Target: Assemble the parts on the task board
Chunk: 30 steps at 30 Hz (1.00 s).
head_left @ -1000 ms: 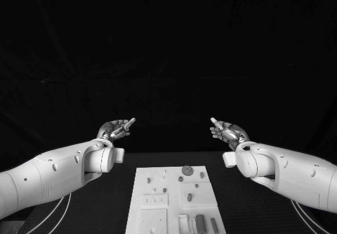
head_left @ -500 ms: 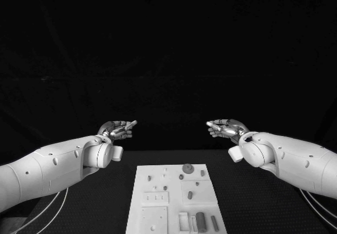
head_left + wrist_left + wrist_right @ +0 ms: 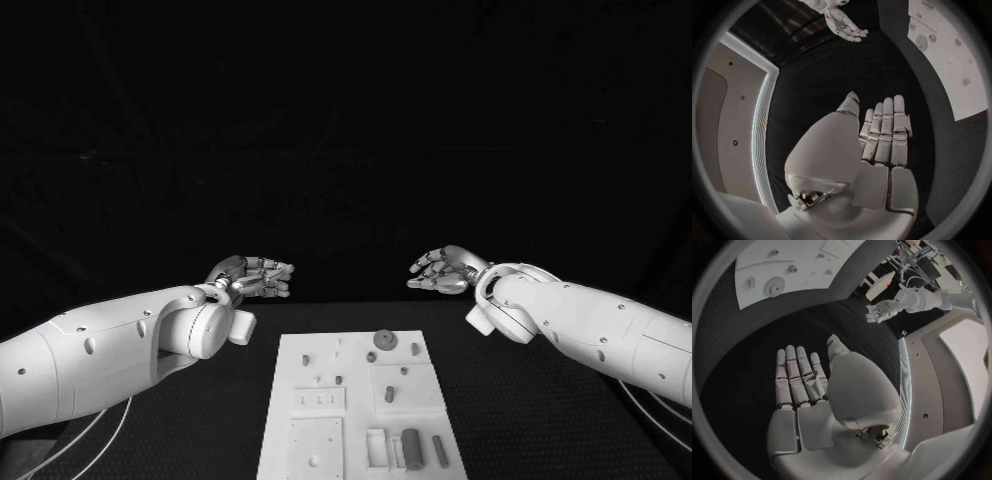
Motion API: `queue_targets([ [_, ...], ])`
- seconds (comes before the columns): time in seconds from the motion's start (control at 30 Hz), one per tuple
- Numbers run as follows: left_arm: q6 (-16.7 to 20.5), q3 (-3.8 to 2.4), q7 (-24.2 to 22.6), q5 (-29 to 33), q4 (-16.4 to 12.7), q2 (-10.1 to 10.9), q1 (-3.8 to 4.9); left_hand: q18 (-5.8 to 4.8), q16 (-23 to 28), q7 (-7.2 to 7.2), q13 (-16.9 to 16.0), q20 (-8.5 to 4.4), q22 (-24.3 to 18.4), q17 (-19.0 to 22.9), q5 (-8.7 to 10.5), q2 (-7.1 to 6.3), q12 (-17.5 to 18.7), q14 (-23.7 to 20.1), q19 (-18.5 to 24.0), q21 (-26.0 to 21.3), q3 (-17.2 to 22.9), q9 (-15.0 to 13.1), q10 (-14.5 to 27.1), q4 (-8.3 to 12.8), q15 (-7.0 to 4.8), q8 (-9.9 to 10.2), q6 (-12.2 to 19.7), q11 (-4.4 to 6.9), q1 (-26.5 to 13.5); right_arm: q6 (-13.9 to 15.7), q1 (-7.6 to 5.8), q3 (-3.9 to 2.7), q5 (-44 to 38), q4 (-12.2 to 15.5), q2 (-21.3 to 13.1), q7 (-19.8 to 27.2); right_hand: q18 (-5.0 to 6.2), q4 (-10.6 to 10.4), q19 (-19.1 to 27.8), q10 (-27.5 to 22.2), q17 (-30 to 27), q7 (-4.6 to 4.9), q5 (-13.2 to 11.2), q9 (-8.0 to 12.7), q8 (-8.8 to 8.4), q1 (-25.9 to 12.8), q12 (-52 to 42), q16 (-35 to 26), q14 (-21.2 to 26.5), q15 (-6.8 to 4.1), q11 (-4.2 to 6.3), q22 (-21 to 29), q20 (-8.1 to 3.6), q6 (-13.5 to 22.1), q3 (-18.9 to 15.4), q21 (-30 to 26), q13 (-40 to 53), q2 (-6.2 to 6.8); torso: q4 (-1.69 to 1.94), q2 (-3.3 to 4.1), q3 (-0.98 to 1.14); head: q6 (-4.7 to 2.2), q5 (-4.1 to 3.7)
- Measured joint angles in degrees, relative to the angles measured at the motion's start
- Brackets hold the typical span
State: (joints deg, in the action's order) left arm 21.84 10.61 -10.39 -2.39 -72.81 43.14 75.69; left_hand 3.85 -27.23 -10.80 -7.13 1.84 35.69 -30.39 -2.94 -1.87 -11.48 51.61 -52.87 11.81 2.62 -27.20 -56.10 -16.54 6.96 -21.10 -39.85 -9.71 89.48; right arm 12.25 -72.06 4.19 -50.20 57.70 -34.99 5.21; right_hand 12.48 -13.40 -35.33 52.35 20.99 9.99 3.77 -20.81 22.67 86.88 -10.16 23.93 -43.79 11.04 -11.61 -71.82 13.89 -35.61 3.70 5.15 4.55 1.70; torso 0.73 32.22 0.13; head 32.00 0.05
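The white task board (image 3: 290, 382) lies on the black table in front of me. On it are grey parts: a round disc (image 3: 384, 340) at the far end, a small oval piece (image 3: 389, 395) mid-board, and cylinders lying flat at the near end. My left hand (image 3: 257, 276) hovers beyond the board's far left corner and holds nothing. My right hand (image 3: 444, 270) hovers beyond the far right corner, also bare. In the wrist views the left hand (image 3: 879, 140) and the right hand (image 3: 801, 380) have straight fingers with bare palms. The board (image 3: 954, 75) (image 3: 798, 257) lies off to one side of each.
Black table surface surrounds the board on both sides. White cables (image 3: 108, 435) run along the table under my left arm. Each wrist view also catches the other hand, the right hand (image 3: 845, 25) and the left hand (image 3: 879, 310), held above the table.
Both hands have turned from fingers pointing up to fingers levelled toward each other, and the right one has dropped slightly. The head view has shifted a little, so the board sits higher in the picture.
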Motion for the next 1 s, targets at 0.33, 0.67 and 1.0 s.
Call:
queue_targets([
  [0.33,-1.24,0.02,0.31,-0.76,-6.55,2.97,0.03,-0.05,0.62,-0.04,0.01,0.01,-0.24,-0.18,0.00,-0.01,0.00,0.00,0.01,-0.25,0.00,0.43,-0.20,0.00,0.00,0.22,-0.38,-0.20,0.45,-1.14,1.24,-0.02,-17.01,-1.51,1.63,-0.50,1.86,-0.68,-16.93,14.71,7.19,1.03,0.00,-1.97,0.84,6.21,-3.56,5.99,-15.56,-6.79,5.49,0.26,-3.58,-7.05,-2.83,4.21,3.23,0.10,1.80,1.79,0.23,1.01,-1.53],
  [0.67,-1.45,0.01,0.49,-1.00,-9.65,4.25,0.02,-0.32,0.87,-0.04,0.01,0.01,-0.32,-0.36,0.00,-0.01,0.23,0.00,0.01,-0.25,0.00,0.65,-0.32,0.00,0.00,0.52,-0.38,-0.09,0.45,-3.66,1.34,-0.01,-30.17,1.74,2.60,-2.10,2.16,-2.53,-24.15,21.01,12.86,-0.16,0.00,-3.40,0.44,9.47,-4.94,9.72,-20.96,-10.11,7.96,-1.47,-6.38,-9.99,-4.59,6.77,7.40,0.08,3.81,4.14,-0.15,2.13,-3.30],
  [1.0,-1.63,0.01,0.71,-1.08,-10.50,4.23,0.03,-0.46,1.10,-0.09,0.02,-0.03,-0.38,-0.45,0.00,-0.01,0.45,-0.01,-0.03,-0.45,-0.16,0.79,-0.41,-0.15,0.00,0.52,-0.74,0.00,0.45,-5.13,2.52,-0.01,-37.51,3.27,3.99,-3.20,2.06,-2.96,-28.61,24.80,16.33,-1.20,0.00,-4.12,-0.86,9.07,-4.42,11.67,-25.08,-12.25,9.08,-3.09,-8.25,-12.58,0.76,8.58,10.37,2.05,5.32,6.05,-0.63,2.11,-4.56],
])
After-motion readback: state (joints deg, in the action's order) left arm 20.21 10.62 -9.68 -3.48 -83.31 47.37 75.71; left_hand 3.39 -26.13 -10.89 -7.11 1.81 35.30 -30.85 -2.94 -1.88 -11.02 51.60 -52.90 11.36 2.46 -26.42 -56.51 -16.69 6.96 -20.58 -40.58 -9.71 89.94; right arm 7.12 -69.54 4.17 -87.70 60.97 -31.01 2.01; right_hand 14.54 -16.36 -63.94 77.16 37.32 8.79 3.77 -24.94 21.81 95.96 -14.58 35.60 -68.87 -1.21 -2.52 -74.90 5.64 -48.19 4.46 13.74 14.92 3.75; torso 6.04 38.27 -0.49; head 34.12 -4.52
